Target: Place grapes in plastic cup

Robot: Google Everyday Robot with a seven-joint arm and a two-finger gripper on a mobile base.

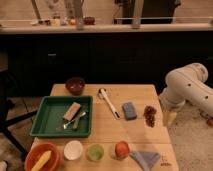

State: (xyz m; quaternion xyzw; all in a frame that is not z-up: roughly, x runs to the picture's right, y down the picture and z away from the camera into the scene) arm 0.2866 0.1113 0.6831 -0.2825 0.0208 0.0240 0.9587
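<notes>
Nothing is done yet, by my read. The grapes [149, 115] lie on the counter [135, 134] toward its 3 o'clock edge, and the cup [95, 152] stands empty-looking at 6 o'clock, well apart from them. My end effector [170, 117] hangs just off the counter's edge, at 3 o'clock of the grapes, fingers apart and holding nothing. The reach, grasp, carry and drop are all left.

A blue block [129, 110] sits just beside the grapes at their 9 o'clock. Around the cup, a white bowl [73, 149] is at 9 o'clock and an orange-red fruit [121, 149] at 3 o'clock, both close. I judge that this leaves a tight slot for the drop. A green tray [47, 117] lies close behind the cup.
</notes>
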